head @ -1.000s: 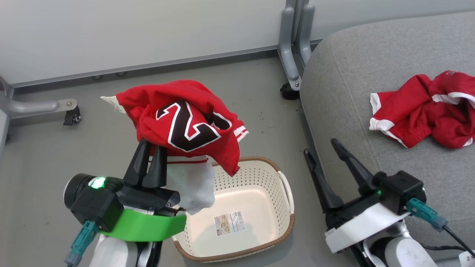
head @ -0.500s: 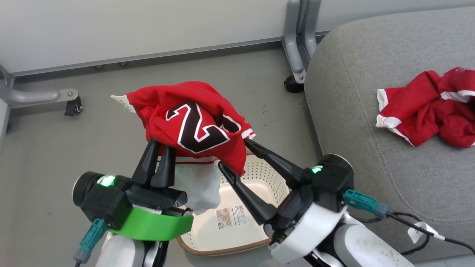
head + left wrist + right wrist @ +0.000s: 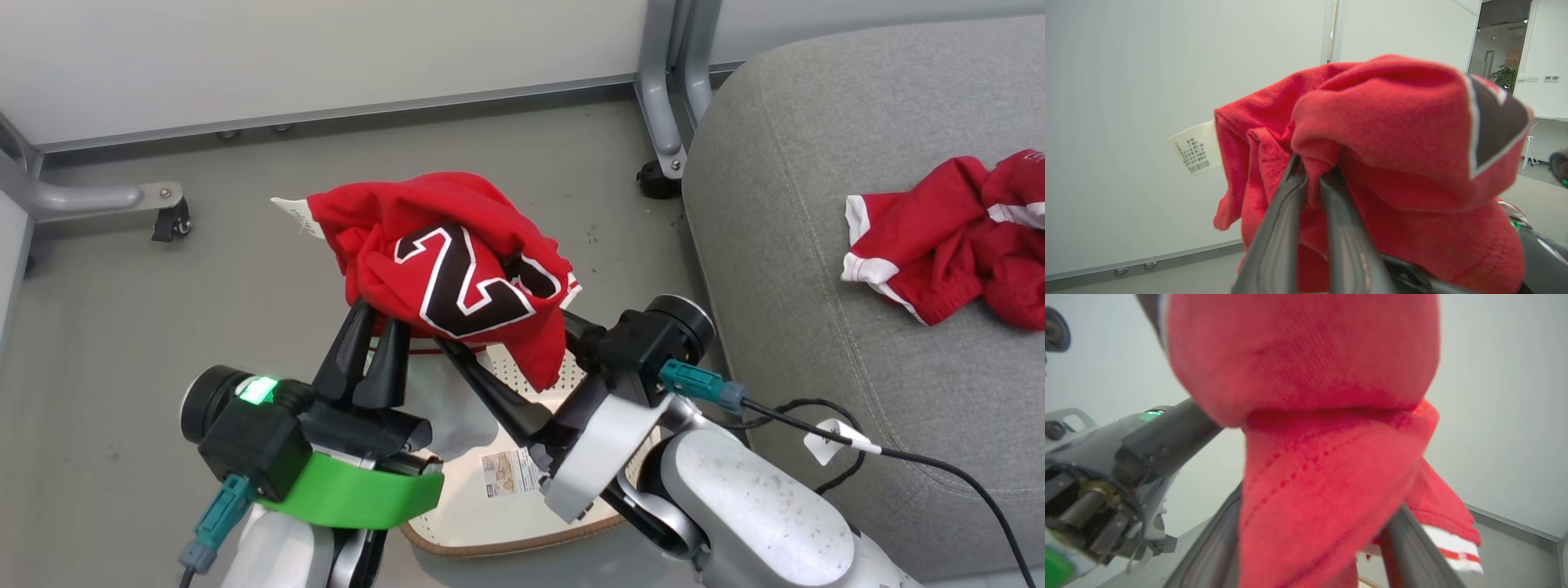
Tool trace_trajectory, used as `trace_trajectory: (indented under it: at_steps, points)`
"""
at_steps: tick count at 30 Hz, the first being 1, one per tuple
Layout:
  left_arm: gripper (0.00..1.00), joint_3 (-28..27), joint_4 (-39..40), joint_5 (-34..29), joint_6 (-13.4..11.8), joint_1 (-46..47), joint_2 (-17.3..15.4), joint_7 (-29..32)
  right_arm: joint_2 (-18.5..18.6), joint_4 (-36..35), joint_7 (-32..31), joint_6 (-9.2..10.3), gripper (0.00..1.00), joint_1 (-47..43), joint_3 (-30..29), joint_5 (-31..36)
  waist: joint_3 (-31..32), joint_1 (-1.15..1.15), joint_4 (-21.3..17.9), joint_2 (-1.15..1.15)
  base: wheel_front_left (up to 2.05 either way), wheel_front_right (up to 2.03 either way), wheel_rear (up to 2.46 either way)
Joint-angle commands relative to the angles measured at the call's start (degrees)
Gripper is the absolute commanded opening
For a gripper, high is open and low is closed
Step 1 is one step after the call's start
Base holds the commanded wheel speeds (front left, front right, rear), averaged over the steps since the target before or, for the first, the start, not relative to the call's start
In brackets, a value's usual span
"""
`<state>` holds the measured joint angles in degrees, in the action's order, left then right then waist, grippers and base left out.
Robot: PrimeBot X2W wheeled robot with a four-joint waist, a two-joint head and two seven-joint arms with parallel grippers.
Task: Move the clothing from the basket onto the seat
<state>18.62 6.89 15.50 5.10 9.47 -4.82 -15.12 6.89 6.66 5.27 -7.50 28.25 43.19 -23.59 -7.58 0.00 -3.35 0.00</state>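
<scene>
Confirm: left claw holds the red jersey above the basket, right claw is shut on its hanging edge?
No: the right claw is open, its fingers either side of the hanging edge, as the right wrist view shows. The left claw holds the jersey above the basket.

The head view looks steeply down over the basket [image 3: 506, 545] and the left edge of the seat [image 3: 816, 343]. The left wrist view, close against the red jersey [image 3: 1392, 134], faces a white wall [image 3: 1126, 81]. The right wrist view sits just under its hanging fold, facing the wall too. All three views share it.
</scene>
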Motion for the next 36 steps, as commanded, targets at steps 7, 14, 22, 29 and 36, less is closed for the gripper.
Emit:
trace_trajectory:
  at_steps: [7,14,22,29,36]
  points:
    - [0.00,-0.3,-0.2,0.0,0.3,0.5,-0.1,0.0,-0.8,3.7,2.9,0.02,0.00,2.9,1.6,-1.7,0.4,0.00,0.1,0.00,0.00,0.00,0.00]
    - [0.00,-0.1,-0.4,0.2,0.4,0.2,-0.2,0.0,-0.4,5.0,4.3,0.02,0.00,3.9,2.2,-2.8,0.3,0.00,0.0,0.00,0.00,0.00,0.00]
    - [0.00,0.0,-1.0,0.2,0.0,0.1,-0.3,0.0,0.1,5.7,5.1,0.02,0.00,4.5,2.2,-3.5,0.4,0.00,0.3,0.00,0.00,0.00,0.00]
    - [1.00,0.9,-1.6,-0.6,-0.7,0.7,-0.9,1.9,0.4,6.3,6.2,0.02,0.00,5.0,1.2,-3.0,0.4,0.00,0.9,0.00,0.00,0.00,0.00]
    - [1.00,2.6,-0.4,-1.2,0.0,-0.4,-3.1,4.6,0.6,7.3,7.1,0.02,0.00,4.9,0.3,-2.8,0.5,0.00,1.5,0.00,0.00,0.00,0.00]
